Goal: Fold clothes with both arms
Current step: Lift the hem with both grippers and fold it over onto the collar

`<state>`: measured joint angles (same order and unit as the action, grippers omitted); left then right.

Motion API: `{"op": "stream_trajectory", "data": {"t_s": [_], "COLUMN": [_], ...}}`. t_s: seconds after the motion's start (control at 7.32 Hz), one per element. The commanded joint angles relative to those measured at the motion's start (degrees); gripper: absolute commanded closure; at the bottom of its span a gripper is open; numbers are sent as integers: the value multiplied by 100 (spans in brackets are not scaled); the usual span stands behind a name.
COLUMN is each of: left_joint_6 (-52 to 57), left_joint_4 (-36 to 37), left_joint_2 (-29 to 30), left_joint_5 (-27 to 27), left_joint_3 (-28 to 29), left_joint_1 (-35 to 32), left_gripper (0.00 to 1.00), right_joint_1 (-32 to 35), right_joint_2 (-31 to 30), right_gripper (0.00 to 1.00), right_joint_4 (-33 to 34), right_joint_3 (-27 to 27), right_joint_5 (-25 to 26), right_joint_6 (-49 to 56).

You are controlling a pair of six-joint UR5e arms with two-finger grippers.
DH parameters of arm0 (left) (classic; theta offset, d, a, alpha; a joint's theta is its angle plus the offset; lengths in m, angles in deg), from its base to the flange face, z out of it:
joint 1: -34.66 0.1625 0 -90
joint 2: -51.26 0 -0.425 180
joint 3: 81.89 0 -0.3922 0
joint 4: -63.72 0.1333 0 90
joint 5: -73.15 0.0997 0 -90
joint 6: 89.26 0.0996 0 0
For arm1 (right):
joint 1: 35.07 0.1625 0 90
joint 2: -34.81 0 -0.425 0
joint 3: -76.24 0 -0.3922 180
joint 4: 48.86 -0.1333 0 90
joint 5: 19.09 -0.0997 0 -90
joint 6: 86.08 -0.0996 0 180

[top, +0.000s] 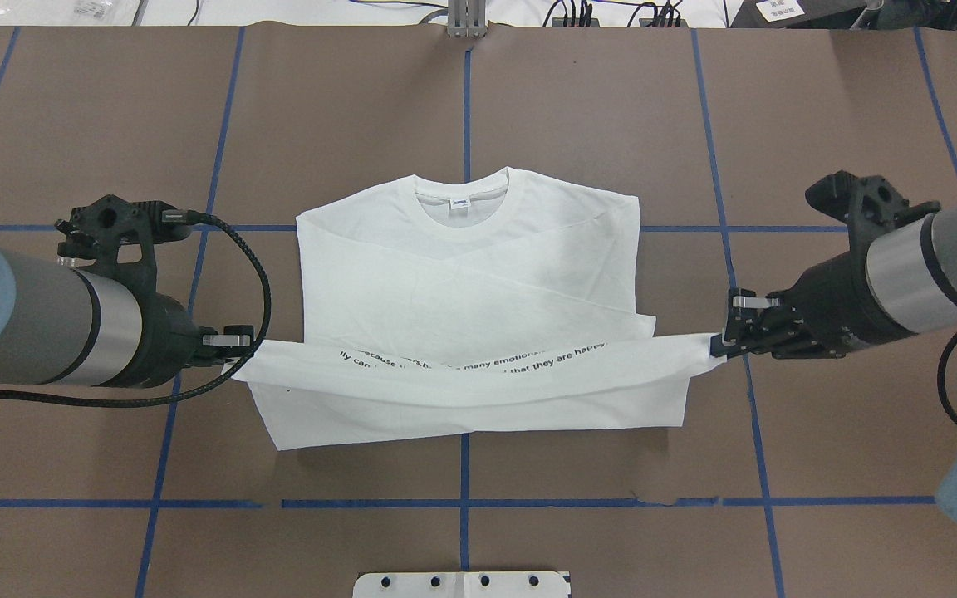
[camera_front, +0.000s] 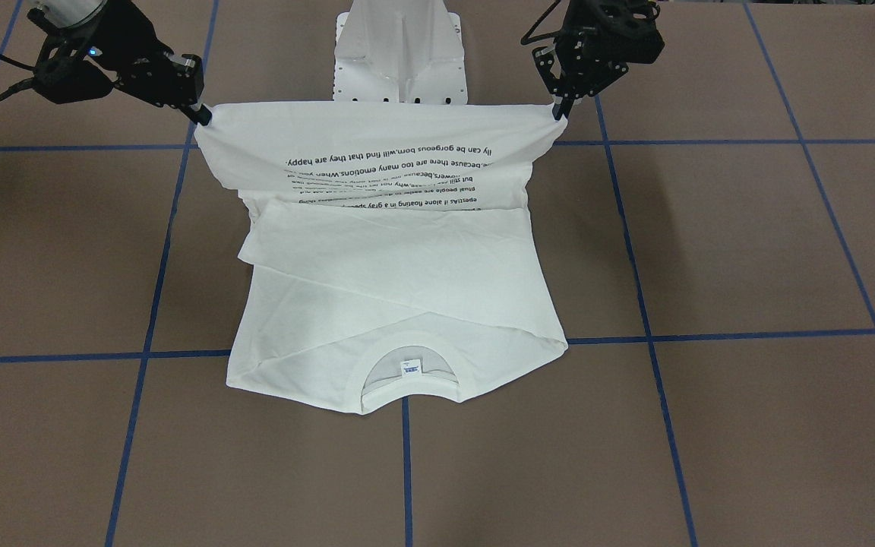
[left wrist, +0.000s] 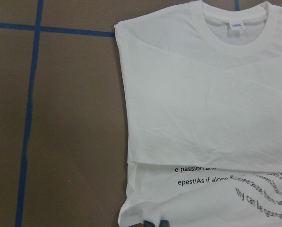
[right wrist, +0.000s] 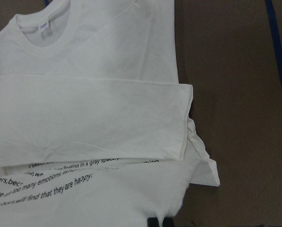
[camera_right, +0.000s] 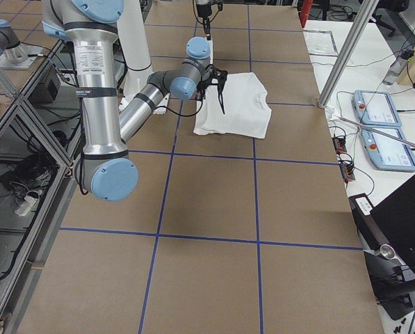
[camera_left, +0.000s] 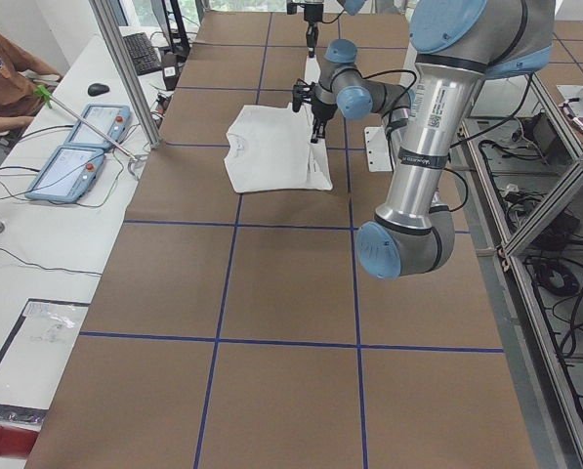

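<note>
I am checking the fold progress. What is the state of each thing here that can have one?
shirt: sleeves folded across, hem lifted and stretched, printed text showing.
left fingers: shut on one hem corner.
right fingers: shut on the other hem corner.

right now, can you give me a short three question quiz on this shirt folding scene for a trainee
1. True or false: the left claw and the right claw each pinch a corner of the raised hem of the shirt.
2. Where does black print show? A near the raised hem, B on the folded sleeves, C nowhere.
3. Fill in: the collar lies at the shirt's end ___ from the robot's base.
Key: 1 true; 2 A; 3 farthest.
</note>
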<state>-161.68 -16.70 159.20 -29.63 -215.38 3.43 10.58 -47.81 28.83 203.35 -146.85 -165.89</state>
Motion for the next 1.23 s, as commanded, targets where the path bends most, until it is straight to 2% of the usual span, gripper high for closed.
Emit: {"op": "stream_trajectory", "data": {"t_s": [0.0, 0.14, 0.55, 0.82, 1.09], "left_joint_6": [44, 44, 44, 35, 35], "left_joint_4": [-462, -795, -1350, -1720, -2185], "left_joint_2": [227, 227, 332, 665, 728], "left_joint_5": [-6, -6, -15, -6, -6], "left_joint_3": [803, 1155, 1806, 2535, 3002], "left_joint_1": [-355, -522, -823, -928, -1077], "left_gripper": [100, 100, 100, 100, 100], "right_joint_1": [277, 382, 751, 805, 796], "right_joint_2": [987, 1228, 1405, 1939, 2475], "right_gripper": [100, 100, 100, 100, 100], "right_joint_4": [-9, -17, 0, -9, -18], "right_joint_3": [-1069, -1353, -1705, -2416, -3171], "right_joint_5": [-13, -12, -3, -12, -3], "right_joint_6": [88, 97, 403, 422, 431]}}
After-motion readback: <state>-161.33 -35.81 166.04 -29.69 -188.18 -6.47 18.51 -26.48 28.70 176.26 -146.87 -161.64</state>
